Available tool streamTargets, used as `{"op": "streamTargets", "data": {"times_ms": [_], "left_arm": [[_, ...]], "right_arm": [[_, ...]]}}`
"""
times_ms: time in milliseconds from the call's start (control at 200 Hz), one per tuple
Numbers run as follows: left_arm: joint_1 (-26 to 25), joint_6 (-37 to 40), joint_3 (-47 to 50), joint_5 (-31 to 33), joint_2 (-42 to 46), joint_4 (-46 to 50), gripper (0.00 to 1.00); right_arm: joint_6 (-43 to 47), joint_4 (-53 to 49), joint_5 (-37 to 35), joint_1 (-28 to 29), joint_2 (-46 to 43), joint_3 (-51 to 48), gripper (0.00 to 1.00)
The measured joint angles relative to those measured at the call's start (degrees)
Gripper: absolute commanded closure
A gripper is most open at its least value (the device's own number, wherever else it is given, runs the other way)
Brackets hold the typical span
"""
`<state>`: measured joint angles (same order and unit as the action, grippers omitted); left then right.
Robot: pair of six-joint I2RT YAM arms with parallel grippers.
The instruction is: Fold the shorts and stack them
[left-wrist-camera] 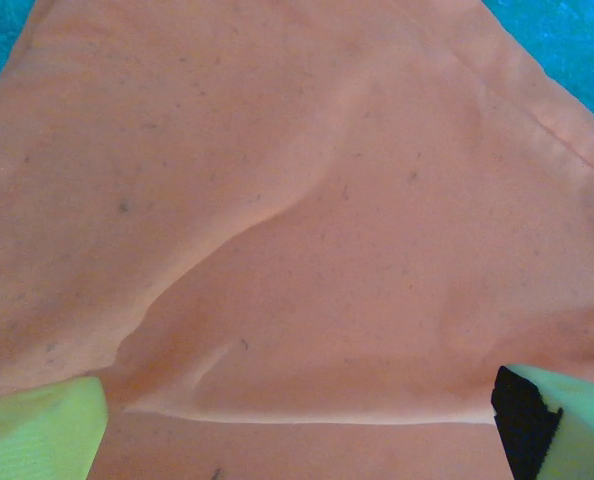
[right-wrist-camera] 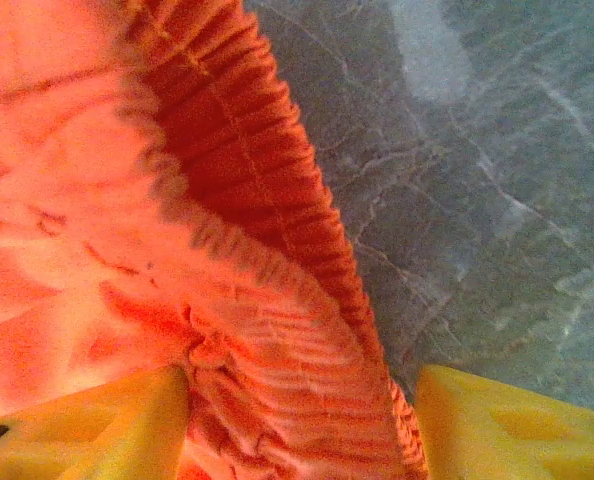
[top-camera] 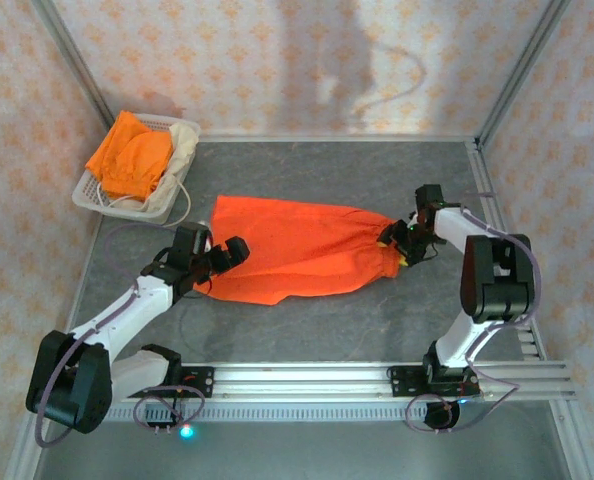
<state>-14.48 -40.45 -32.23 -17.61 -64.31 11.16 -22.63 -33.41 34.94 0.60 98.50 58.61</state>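
A bright orange pair of shorts lies spread flat in the middle of the grey table, its gathered waistband to the right. My left gripper hovers over the left hem, open wide, with smooth orange cloth and a fold line between its fingers. My right gripper straddles the waistband; the left finger touches cloth, and a strip of table shows beside the right one. Another orange pair and a cream pair sit heaped in the basket.
The white mesh basket stands at the back left corner, against the patterned wall. Metal frame posts and a rail run along the table's edges. Bare grey table lies in front of the spread shorts.
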Motion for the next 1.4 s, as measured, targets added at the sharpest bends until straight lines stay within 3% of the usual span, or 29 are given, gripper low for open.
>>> {"op": "streamTargets", "data": {"times_ms": [105, 355, 485, 681, 896, 1251, 1401], "left_arm": [[0.0, 0.0, 0.0, 0.0, -0.48, 0.02, 0.0], [0.0, 0.02, -0.11, 0.04, -0.55, 0.7, 0.0], [0.0, 0.26, -1.18, 0.09, 0.07, 2.32, 0.0], [0.0, 1.27, -3.1, 0.11, 1.22, 2.84, 0.0], [0.0, 1.51, -3.3, 0.13, 1.95, 4.09, 0.0], [0.66, 1.53, -3.3, 0.33, 3.39, 5.01, 0.0], [0.66, 1.53, -3.28, 0.48, 3.61, 4.96, 0.0]], "right_arm": [[-0.42, 0.35, 0.68, -0.02, 2.21, 0.2, 0.52], [1.36, -1.86, -0.07, 0.09, 4.81, 3.43, 0.91], [3.23, -3.3, -2.89, 1.2, 5.51, 6.25, 1.0], [7.78, -8.83, -12.24, 1.49, 6.08, 10.58, 1.0], [15.28, -16.87, -28.24, 1.49, 6.08, 18.23, 1.0], [22.99, -31.43, -51.95, 1.55, 6.58, 38.58, 1.0], [23.61, -37.22, -60.48, 5.09, 6.8, 46.03, 1.0]]}}
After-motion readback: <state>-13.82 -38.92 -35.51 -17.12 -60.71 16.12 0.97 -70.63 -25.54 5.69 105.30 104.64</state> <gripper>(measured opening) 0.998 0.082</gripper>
